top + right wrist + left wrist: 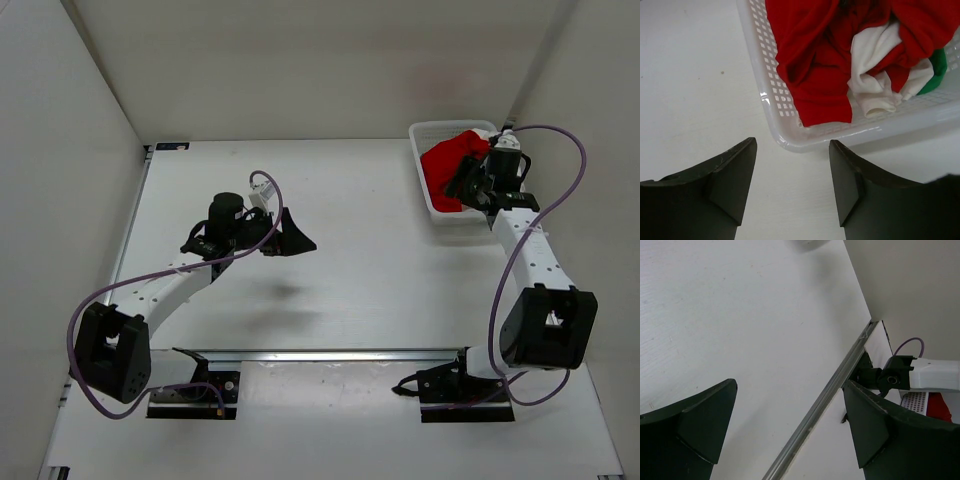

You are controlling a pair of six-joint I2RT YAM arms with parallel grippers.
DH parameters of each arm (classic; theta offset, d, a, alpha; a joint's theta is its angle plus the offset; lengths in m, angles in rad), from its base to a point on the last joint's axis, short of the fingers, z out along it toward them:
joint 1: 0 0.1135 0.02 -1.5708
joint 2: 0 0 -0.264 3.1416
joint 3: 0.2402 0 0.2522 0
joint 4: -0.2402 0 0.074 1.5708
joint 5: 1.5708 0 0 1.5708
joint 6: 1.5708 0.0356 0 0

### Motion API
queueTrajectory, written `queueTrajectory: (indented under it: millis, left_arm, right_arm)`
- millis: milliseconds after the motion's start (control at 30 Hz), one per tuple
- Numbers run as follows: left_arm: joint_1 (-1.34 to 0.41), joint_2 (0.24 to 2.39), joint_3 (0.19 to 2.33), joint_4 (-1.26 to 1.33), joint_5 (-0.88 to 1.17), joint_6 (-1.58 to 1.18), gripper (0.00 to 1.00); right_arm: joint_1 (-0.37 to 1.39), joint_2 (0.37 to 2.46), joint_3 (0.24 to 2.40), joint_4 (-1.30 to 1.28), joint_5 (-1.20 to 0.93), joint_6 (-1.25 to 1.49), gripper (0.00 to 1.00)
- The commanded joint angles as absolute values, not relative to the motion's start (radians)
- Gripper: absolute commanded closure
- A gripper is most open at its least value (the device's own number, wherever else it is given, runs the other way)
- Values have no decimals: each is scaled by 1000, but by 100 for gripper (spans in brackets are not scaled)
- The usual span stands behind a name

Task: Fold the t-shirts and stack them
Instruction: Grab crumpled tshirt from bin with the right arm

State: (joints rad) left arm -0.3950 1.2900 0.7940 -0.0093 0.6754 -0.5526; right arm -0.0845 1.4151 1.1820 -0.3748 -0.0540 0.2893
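The t-shirts lie bunched together in a white mesh basket (430, 135) at the table's back right. The red t-shirt (815, 65) is on top and spills toward the basket's near wall (760, 65). The white t-shirt (875, 75) is tucked in its folds, and a bit of the green t-shirt (938, 67) shows at the right. From above red and some white cloth (448, 160) shows. My right gripper (792, 141) hangs open and empty over the basket's near corner (458, 183). My left gripper (296, 235) is open and empty above the bare middle-left table (790, 384).
A metal rail (330, 354) runs along the near edge between the two arm bases. White walls close in the table on the left, back and right. A purple cable (560, 170) loops beside the right arm. The right arm's base (900, 377) appears in the left wrist view.
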Motion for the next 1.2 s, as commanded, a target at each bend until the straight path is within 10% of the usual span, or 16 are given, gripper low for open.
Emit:
queueTrajectory:
  millis: [0,233,333,400,567,967,1167]
  left_arm:
    - [-377,1252,796,24,687,-543,1]
    - [-368,1223,747,107,703,-578,2]
    - [-371,1229,730,149,724,-604,1]
    - [-382,1233,733,141,719,-601,23]
    - [-396,1235,718,147,696,-603,41]
    - [-388,1265,704,175,701,-614,37]
    - [-380,1269,706,183,701,-615,39]
  right_arm:
    - [-107,1462,1215,-278,-63,318,42]
    - [-149,1568,1259,-249,-103,334,50]
    - [-160,1613,1290,-230,-130,345,74]
    - [-160,1631,1299,-219,-130,356,83]
    - [-164,1706,1350,-180,-158,359,47]
    - [-158,1923,1534,-222,-193,402,44]
    - [-155,1957,1559,-186,-242,419,85]
